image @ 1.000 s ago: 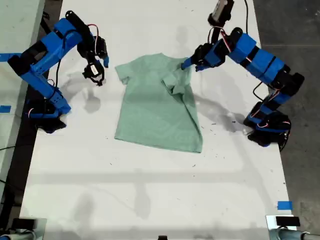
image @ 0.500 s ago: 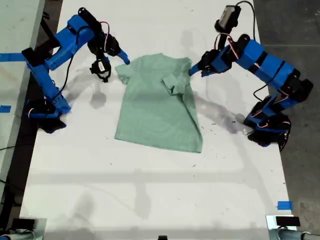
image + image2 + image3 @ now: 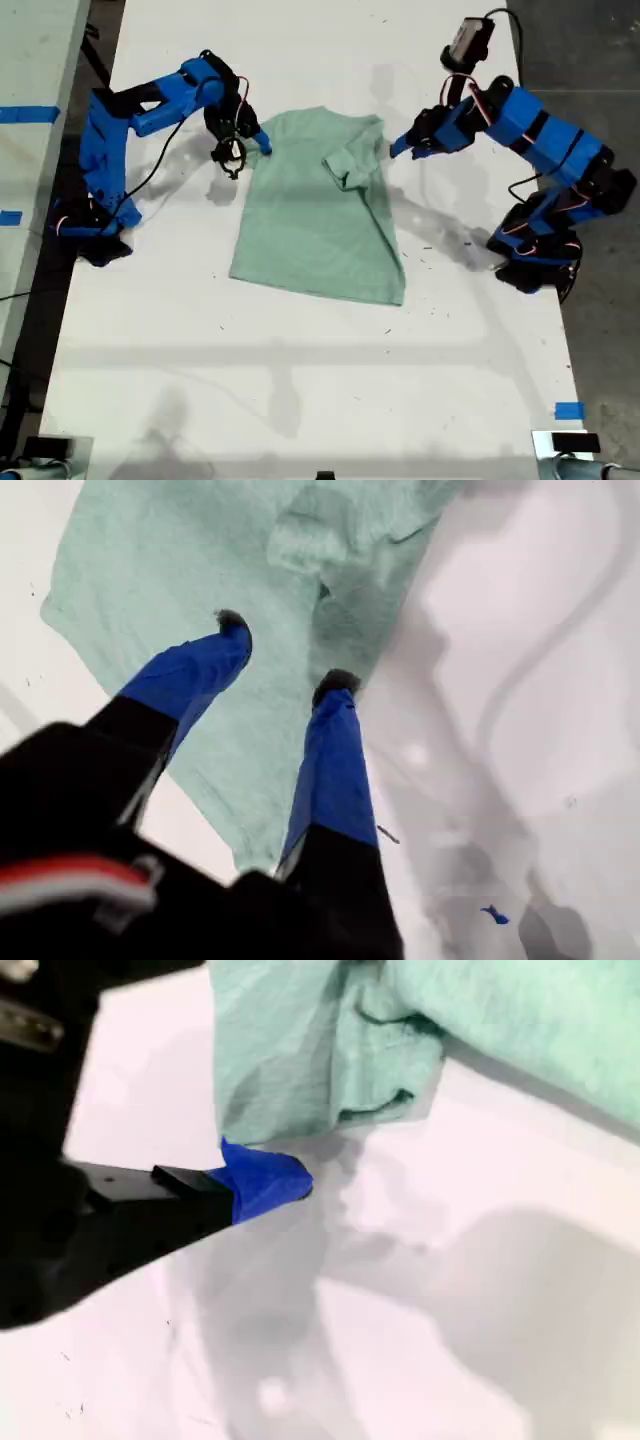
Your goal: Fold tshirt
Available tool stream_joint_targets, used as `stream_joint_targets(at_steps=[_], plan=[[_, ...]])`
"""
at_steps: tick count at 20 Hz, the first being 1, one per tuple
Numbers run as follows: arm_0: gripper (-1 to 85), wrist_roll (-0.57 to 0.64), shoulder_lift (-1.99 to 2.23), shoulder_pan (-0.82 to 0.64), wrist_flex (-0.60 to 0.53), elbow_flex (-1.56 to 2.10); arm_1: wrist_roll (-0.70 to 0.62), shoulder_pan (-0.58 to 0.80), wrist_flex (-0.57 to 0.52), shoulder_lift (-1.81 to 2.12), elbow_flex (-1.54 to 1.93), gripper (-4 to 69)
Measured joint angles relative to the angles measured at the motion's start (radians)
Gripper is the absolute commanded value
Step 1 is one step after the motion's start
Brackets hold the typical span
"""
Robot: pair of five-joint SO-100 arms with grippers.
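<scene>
You've got the tshirt [image 3: 315,215] flat on the table [image 3: 300,380], long axis near-to-far, hem nearest, collar far, with my first gripper [image 3: 285,650] reaching in low from the exterior view's right, jaws apart, by the folded sleeve, and my second gripper [image 3: 252,143] outstretched, touching the opposite sleeve, jaws can't tell.

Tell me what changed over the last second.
My first tool swung in from the exterior view's left to the sleeve edge of the tshirt, jaws open, nothing gripped. My second tool backed off slightly toward the exterior view's right. The tshirt stayed put, one sleeve folded in.
</scene>
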Motion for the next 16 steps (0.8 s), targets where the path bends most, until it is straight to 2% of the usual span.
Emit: stream_joint_targets(at_steps=[2,4,5,10,16], plan=[[24.1,0.002,-0.054,-0.014,0.012,-0.043,0.003,0.0,0.0,0.035,0.034,13.3],[6.3,0.0,-0.097,-0.025,0.023,-0.107,0.003,0.0,0.0,0.049,0.058,12.7],[0.3,-0.002,-0.11,-0.025,0.014,-0.132,0.003,0.0,0.0,0.049,0.071,12.4],[0.1,-0.034,-0.117,-0.026,0.031,-0.155,0.006,0.0,-0.035,0.049,0.1,11.1],[0.1,-0.081,-0.049,-0.029,0.147,-0.153,0.011,0.0,-0.04,0.051,0.118,9.9]])
